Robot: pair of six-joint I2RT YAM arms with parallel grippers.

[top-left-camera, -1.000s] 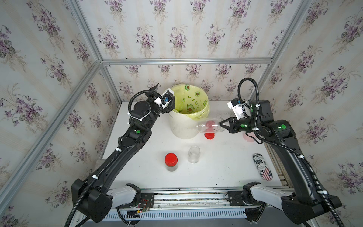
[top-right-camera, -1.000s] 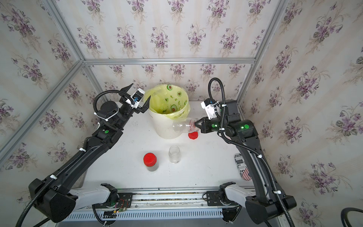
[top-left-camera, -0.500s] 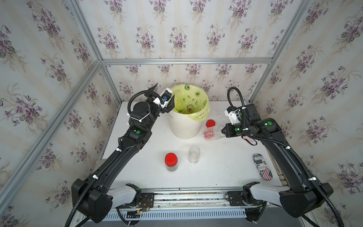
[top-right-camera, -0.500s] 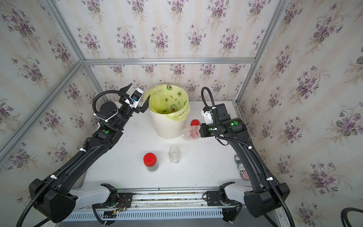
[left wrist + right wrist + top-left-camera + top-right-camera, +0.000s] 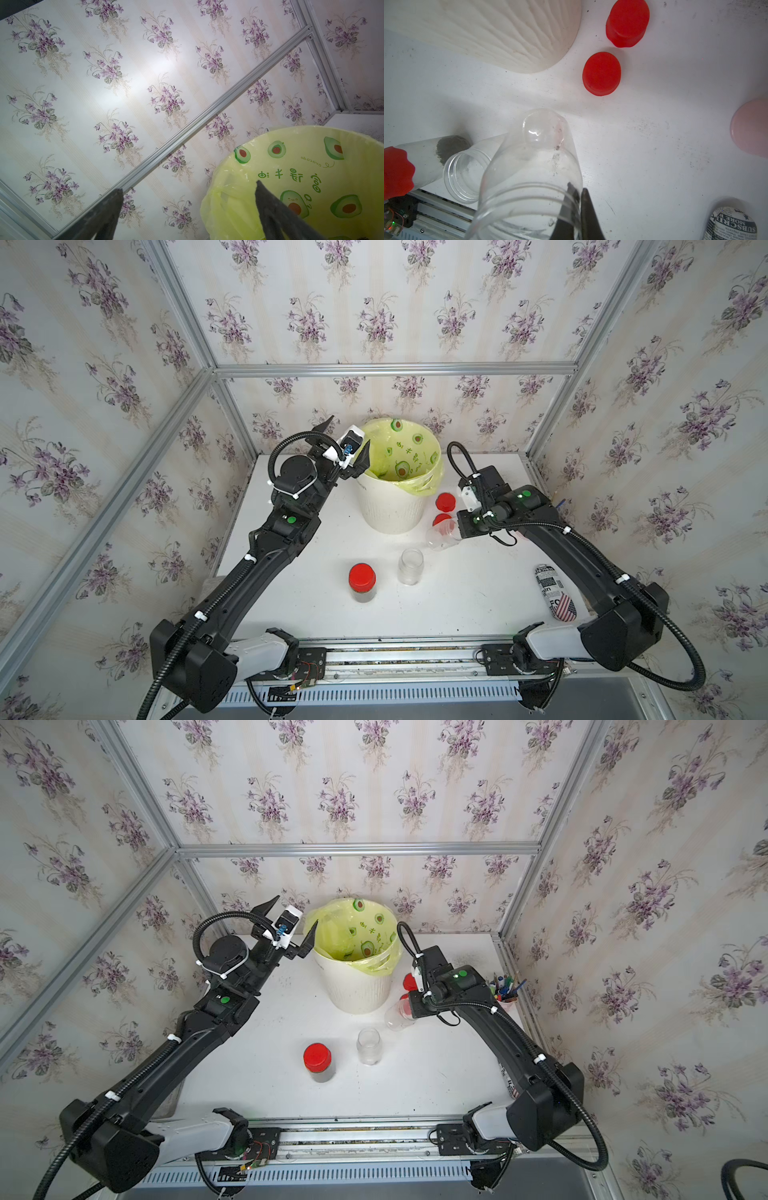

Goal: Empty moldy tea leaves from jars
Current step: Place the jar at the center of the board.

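At four o'clock of the bin [image 5: 390, 510]: empty jar [image 5: 444, 536] gripped

Over the tabletop [image 5: 457, 605], the right end effector [image 5: 576, 188] pinches this tilted jar's rim. The left end effector [image 5: 348, 432] gapes wide at the bin's ten o'clock. Tea leaves [image 5: 322, 1073] sit in the capped jar [image 5: 362, 583] at six o'clock.

So the left arm [image 5: 266, 560] and right arm [image 5: 577, 551] are 2 chunky matte-black things with ribbed black hoses [image 5: 274, 455] zip-tied on in white, a green dot [image 5: 291, 519] each, and pale grey base links [image 5: 257, 649].

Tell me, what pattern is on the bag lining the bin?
The yellow-green bag is printed with green avocados; it shows clearest in the left wrist view.
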